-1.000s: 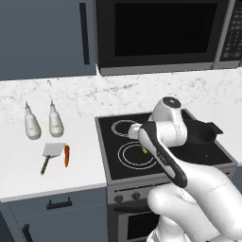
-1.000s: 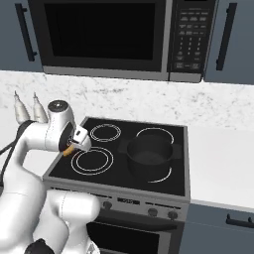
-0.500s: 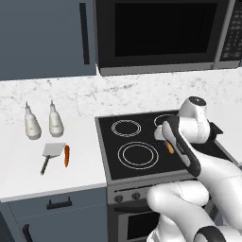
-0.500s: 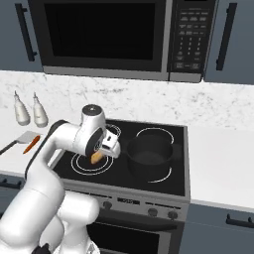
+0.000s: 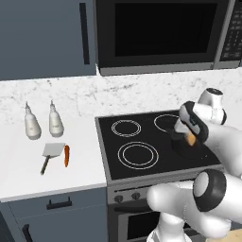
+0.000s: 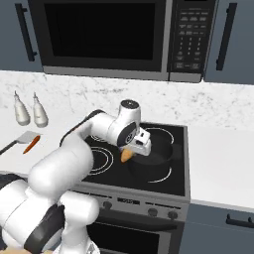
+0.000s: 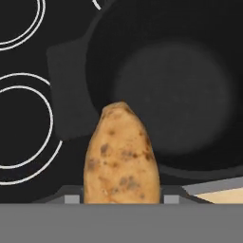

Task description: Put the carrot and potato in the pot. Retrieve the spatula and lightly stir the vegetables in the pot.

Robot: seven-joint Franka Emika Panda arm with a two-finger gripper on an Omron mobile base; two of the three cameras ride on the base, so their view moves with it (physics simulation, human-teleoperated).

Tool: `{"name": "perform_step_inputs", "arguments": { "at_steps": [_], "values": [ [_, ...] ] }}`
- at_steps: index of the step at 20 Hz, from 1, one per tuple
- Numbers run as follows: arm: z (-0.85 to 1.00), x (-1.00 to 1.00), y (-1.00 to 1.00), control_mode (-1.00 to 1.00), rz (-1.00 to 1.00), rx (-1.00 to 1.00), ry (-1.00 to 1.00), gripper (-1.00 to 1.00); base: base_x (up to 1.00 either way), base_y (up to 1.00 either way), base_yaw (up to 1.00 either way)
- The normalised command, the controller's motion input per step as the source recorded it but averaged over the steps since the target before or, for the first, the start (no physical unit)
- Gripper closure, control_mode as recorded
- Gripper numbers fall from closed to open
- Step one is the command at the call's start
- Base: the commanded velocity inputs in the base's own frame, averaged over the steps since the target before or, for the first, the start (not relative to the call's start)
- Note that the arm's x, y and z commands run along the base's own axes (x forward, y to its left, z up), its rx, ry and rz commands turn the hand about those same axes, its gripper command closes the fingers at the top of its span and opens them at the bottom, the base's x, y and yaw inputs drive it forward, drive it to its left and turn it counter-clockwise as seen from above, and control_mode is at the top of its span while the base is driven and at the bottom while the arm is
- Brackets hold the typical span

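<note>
My gripper (image 6: 130, 151) is shut on the potato (image 6: 127, 155), a tan speckled oval, and holds it just above the near left rim of the black pot (image 6: 155, 158) on the stove. In the hand view the potato (image 7: 121, 159) hangs in front of the pot (image 7: 175, 90), whose inside is bare, with its flat handle (image 7: 69, 90) to the left. The thin orange carrot (image 5: 66, 155) lies on the white counter beside the spatula (image 5: 51, 153), far left of the gripper (image 5: 189, 137).
Two white bottles (image 5: 32, 125) (image 5: 56, 124) stand behind the spatula on the counter. The black cooktop (image 5: 137, 156) has ringed burners left of the pot. A microwave (image 6: 104, 37) hangs above the stove.
The arm has swung to the right across the cooktop with the potato in the gripper, from the left burners to the pot's rim.
</note>
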Motion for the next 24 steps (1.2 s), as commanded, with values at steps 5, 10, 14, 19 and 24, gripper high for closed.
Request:
{"name": "perform_step_inputs", "arguments": {
  "at_steps": [5, 10, 14, 19, 24],
  "values": [
    [0.00, 0.61, -0.65, -1.00, 0.00, -0.02, 0.00, 1.00, 0.00, 0.00, 0.00],
    [-0.09, 0.50, -0.45, -1.00, 0.00, -0.06, 0.00, 1.00, 0.00, 0.00, 0.00],
    [-0.63, 0.40, -0.06, -1.00, 0.00, -0.09, 0.00, 1.00, 0.00, 0.00, 0.00],
    [-0.56, 0.19, 0.00, -1.00, 0.00, -0.04, 0.00, 1.00, 0.00, 0.00, 0.00],
    [-0.32, 0.11, 0.00, -1.00, 0.00, 0.00, 0.00, 1.00, 0.00, 0.00, 0.00]
  ]
}}
